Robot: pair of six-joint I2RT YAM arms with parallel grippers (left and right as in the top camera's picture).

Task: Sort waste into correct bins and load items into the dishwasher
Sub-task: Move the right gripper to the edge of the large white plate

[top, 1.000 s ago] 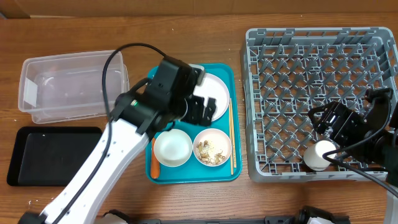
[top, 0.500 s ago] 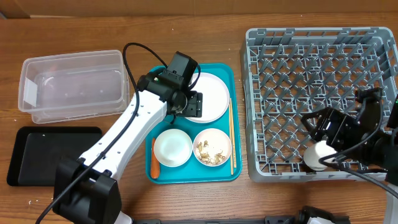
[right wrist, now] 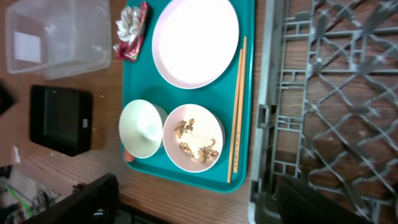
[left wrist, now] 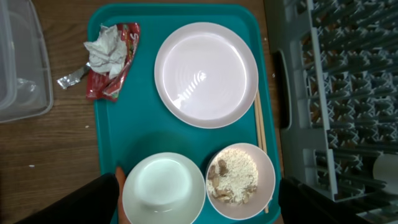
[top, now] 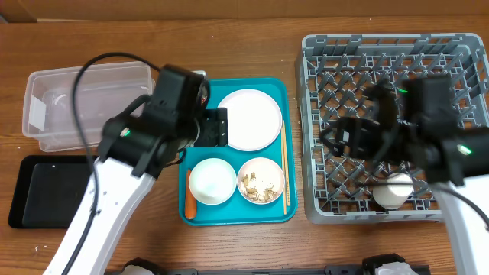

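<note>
The teal serving tray holds a large plate, an empty bowl, a bowl of rice scraps, chopsticks and a carrot. The red-and-white wrapper with tissue lies at the tray's far left corner; my left arm hides it in the overhead view. My left gripper hovers open and empty above the tray. My right gripper is open and empty over the left part of the grey dish rack, looking at the tray. A small cup sits in the rack's front.
The clear tub stands left of the teal tray. The black tray lies in front of the tub. The rack's left wall runs close along the teal tray's right edge.
My right arm has left the cup in the rack's front and swung left and up over the rack. My left arm has drawn back left, higher above the tray.
</note>
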